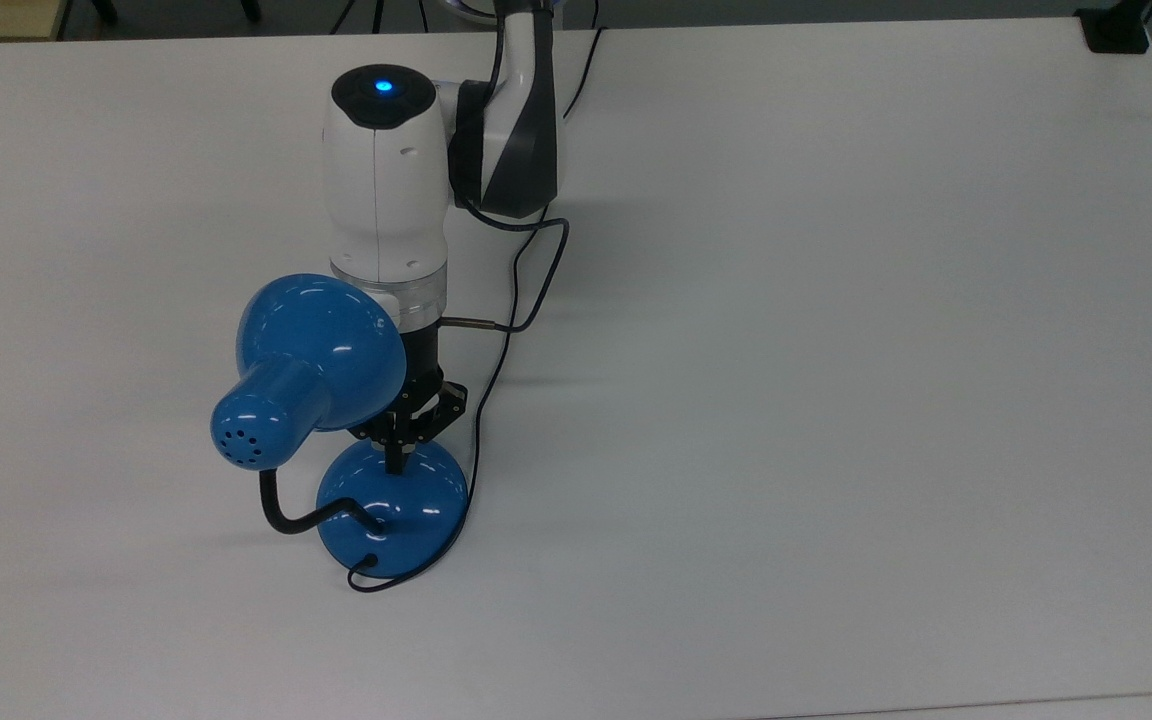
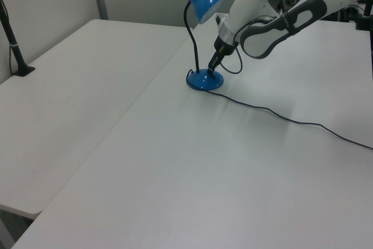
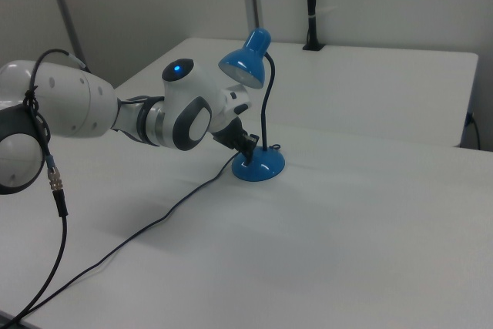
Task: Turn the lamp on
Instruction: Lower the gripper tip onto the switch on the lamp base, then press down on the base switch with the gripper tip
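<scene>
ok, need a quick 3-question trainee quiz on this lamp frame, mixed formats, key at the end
1. True or false: the gripper is over the lamp base.
2. In the top view, the lamp's shade sits toward which side of the base? A) the top view's left B) the top view's right C) directly over it
3. Fill in: the lamp's thin black cord trails across the white ____.

Key
1. True; fingers shut, tips at the base's top.
2. A
3. table
</scene>
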{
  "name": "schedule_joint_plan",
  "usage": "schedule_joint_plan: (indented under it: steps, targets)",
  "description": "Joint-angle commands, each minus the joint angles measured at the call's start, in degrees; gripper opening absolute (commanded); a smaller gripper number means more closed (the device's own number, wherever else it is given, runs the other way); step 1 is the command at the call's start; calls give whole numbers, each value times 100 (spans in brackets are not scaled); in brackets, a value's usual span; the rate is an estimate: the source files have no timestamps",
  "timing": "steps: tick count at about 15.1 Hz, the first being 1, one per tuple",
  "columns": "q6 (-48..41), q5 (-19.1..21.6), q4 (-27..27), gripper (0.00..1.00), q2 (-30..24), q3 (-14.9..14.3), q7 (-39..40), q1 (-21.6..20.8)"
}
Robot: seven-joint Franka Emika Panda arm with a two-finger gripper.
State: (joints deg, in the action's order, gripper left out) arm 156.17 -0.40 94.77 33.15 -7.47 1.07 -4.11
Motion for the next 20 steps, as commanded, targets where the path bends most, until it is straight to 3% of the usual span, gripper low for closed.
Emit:
schedule_joint_plan:
  steps: [1, 20]
  targets:
    - [98, 110, -47, 0, -36, -123, -55, -134]
    - [45, 40, 279, 0, -81, -106, 103, -143]
